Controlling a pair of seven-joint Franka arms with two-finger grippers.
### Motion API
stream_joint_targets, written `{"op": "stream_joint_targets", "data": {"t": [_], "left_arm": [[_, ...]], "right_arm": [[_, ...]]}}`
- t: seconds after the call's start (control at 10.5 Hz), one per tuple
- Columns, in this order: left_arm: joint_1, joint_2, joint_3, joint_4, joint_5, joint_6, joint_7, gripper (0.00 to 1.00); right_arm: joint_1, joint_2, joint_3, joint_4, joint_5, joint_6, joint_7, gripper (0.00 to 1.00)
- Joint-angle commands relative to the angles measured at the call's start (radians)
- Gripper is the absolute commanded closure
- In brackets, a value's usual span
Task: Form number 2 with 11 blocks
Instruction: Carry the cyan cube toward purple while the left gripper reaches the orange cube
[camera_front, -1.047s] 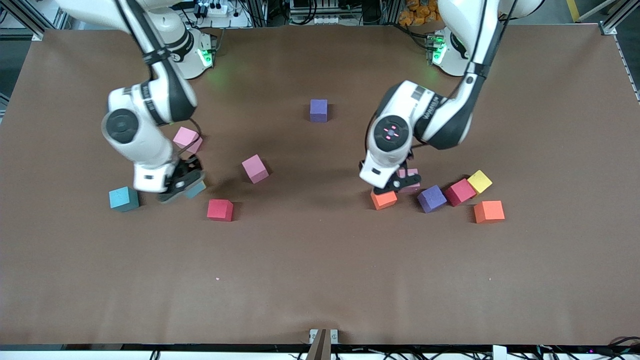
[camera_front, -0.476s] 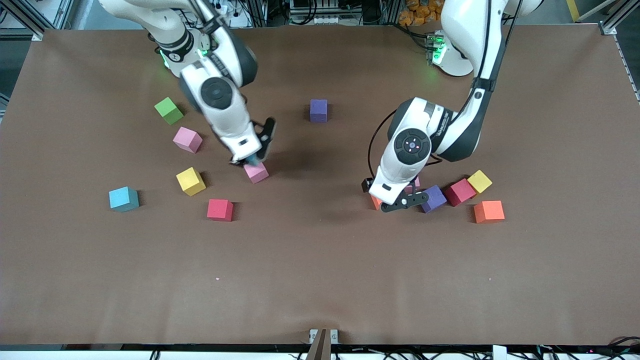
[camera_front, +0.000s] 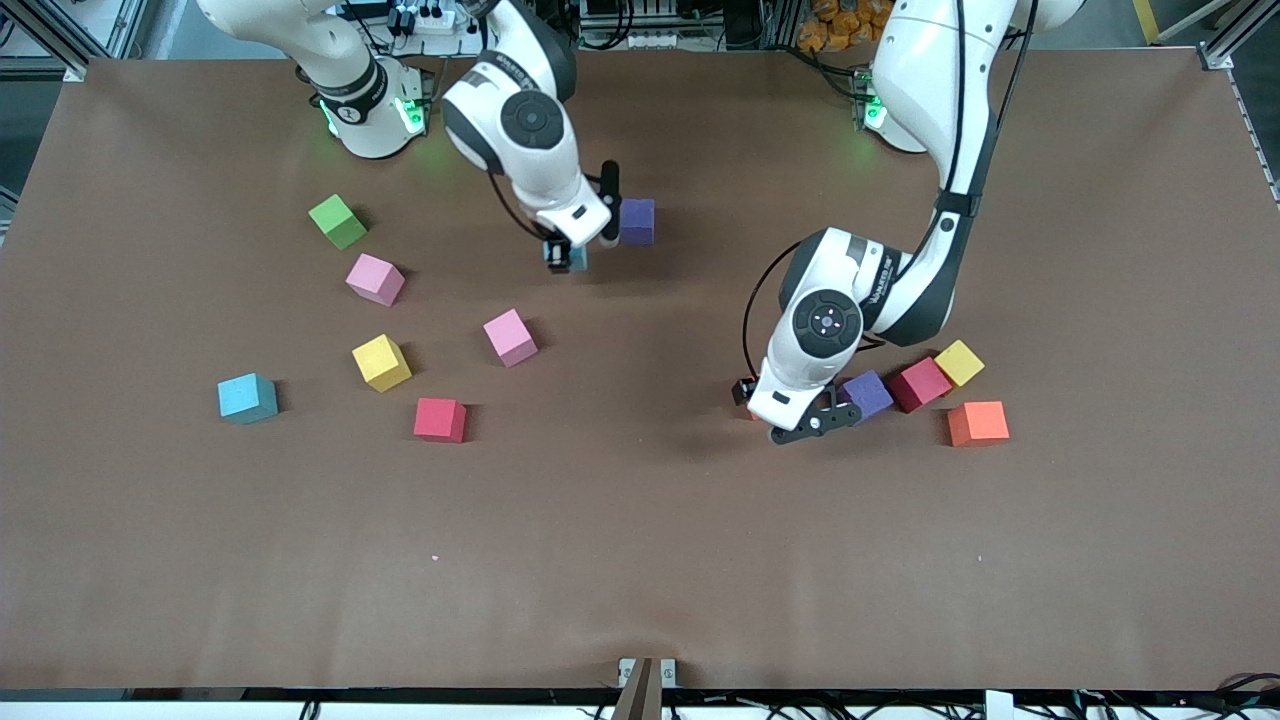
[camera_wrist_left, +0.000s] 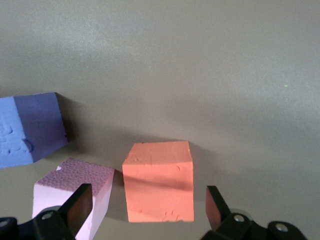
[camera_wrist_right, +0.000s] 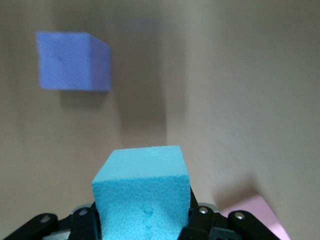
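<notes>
Carrying a light blue block (camera_front: 566, 256) clamped in right gripper (camera_front: 572, 252), just beside purple block (camera_front: 637, 220). Left gripper (camera_wrist_left: 146, 209) spread wide over orange block (camera_wrist_left: 159, 181). Next: setting down flush against purple.

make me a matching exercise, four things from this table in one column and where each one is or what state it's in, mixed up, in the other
Things:
1. right gripper
2. left gripper
3. green cube
4. light blue block on the table

Places or states:
A. open, low over an orange block
B. nearest the right arm's end of the table, with no gripper on it
C. shut on a light blue block, in the air beside a purple block
D. on the table, farther from the front camera than the pink block beside it

Pairs: 1-C, 2-A, 3-D, 4-B
</notes>
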Motion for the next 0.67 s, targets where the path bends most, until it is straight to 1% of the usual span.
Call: {"op": "stream_joint_targets", "data": {"t": [0.0,0.19,0.38,0.57], "left_arm": [[-0.001,0.032,0.005,0.019,-0.06,0.034,0.025,0.0],[-0.001,0.049,0.005,0.018,-0.073,0.054,0.025,0.0],[-0.001,0.052,0.005,0.012,-0.077,0.063,0.023,0.0],[-0.001,0.056,0.004,0.011,-0.078,0.067,0.025,0.0]], "right_arm": [[-0.017,0.001,0.07,-0.065,0.03,0.062,0.018,1.0],[-0.006,0.031,0.096,-0.066,0.03,0.076,0.097,1.0],[0.014,0.059,0.096,-0.074,0.03,0.109,0.105,1.0],[0.04,0.092,0.096,-0.085,0.028,0.163,0.164,1.0]]}}
